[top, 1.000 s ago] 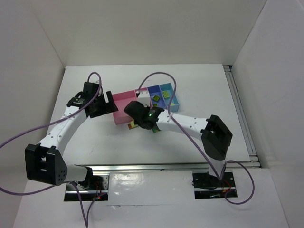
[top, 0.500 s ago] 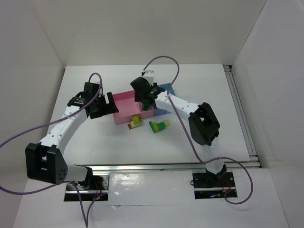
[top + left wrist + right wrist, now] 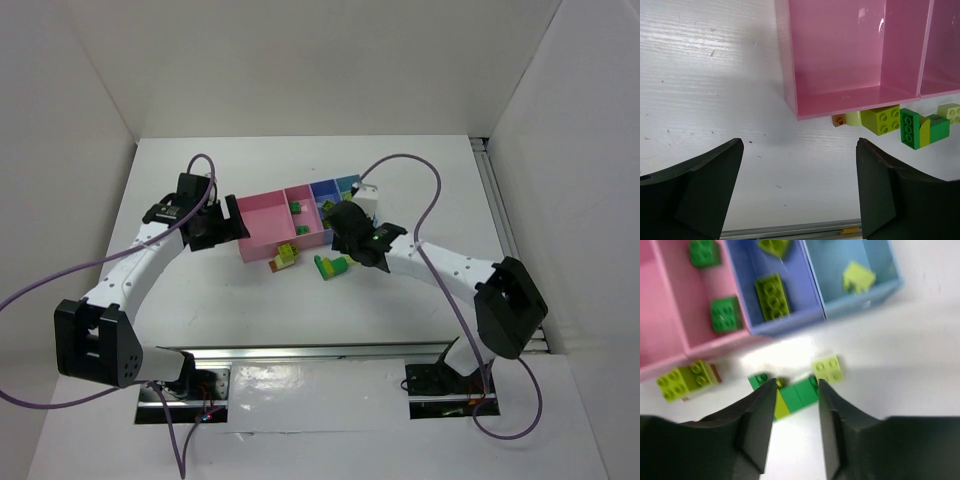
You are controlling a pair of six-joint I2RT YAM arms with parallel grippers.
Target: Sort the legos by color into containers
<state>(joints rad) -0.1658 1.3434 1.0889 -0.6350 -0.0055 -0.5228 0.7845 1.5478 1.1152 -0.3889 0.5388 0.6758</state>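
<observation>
Rigid, light, probably slick plastic: pinch green legos (image 3: 797, 395) beside tray (image 3: 262, 215) across flat sides. Right gripper (image 3: 796, 386) partly open, empty; left gripper (image 3: 799, 145) released.

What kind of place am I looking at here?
Probably a lab test booth: white walls box in a table, two cabled robot arms bolted at its edge, toy bricks and a sorting tray as props.

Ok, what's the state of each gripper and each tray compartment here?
left gripper: open, empty
right gripper: partly open, nothing held
large pink compartment: empty
narrow pink compartment: holds two dark green legos
periwinkle compartment: holds two lime legos
light blue compartment: holds one pale yellow lego
remaining legos: loose on the table
</observation>
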